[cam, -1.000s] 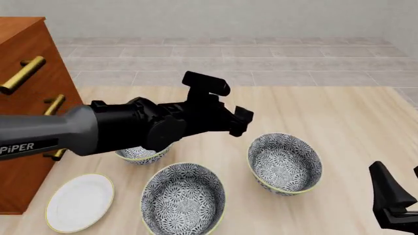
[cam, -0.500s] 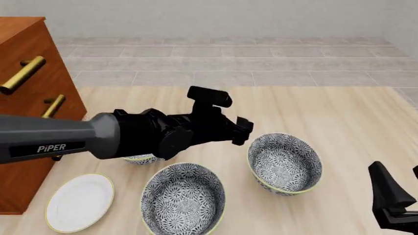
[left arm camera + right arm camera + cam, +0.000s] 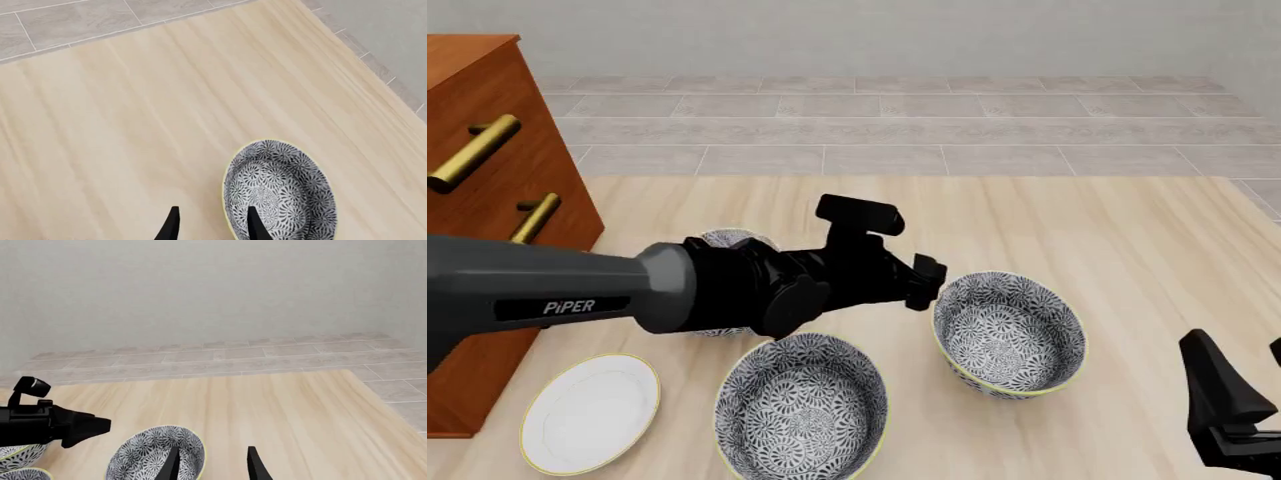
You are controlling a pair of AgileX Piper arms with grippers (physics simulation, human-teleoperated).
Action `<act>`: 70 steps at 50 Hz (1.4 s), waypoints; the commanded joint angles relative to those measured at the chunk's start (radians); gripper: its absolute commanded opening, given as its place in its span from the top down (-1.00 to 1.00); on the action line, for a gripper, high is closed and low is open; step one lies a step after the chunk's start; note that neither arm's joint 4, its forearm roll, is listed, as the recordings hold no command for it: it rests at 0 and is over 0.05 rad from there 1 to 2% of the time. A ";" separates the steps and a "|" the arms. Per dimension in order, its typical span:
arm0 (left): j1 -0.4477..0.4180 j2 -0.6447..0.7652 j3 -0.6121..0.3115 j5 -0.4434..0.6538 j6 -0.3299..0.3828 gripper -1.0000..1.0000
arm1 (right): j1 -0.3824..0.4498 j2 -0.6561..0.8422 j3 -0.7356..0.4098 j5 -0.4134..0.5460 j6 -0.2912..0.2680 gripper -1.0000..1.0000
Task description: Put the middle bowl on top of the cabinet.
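Nearest, my right tool [image 3: 1228, 420] idles low over the table [image 3: 1134, 240], fingers apart. Farther on, my left tool [image 3: 924, 282] hangs open beside the right-hand bowl [image 3: 1009, 333]; the middle bowl [image 3: 801, 405] sits below it, the cabinet [image 3: 487, 190] far left.

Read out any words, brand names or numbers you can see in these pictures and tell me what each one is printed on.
"PiPER": white lettering on the grey forearm of the left arm, seen in the front view.
Nothing else carries readable text: the bowls show only a floral pattern, and the cabinet, the white plate and the table have no lettering.
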 commanded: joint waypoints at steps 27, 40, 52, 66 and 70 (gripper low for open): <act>-0.010 0.037 0.005 -0.034 -0.024 -1.00 | 0.001 -0.010 0.000 0.008 -0.008 -1.00; -0.010 0.059 -0.004 -0.041 -0.031 -1.00 | 0.001 -0.011 0.000 0.009 -0.011 -1.00; -0.022 0.076 -0.012 -0.044 -0.043 -1.00 | 0.003 -0.009 -0.001 0.008 -0.015 -1.00; -0.038 0.109 -0.021 -0.043 -0.047 -1.00 | 0.003 -0.003 0.000 0.003 -0.014 -1.00; -0.041 0.120 -0.024 -0.042 -0.051 -1.00 | 0.004 -0.002 0.000 0.002 -0.014 -1.00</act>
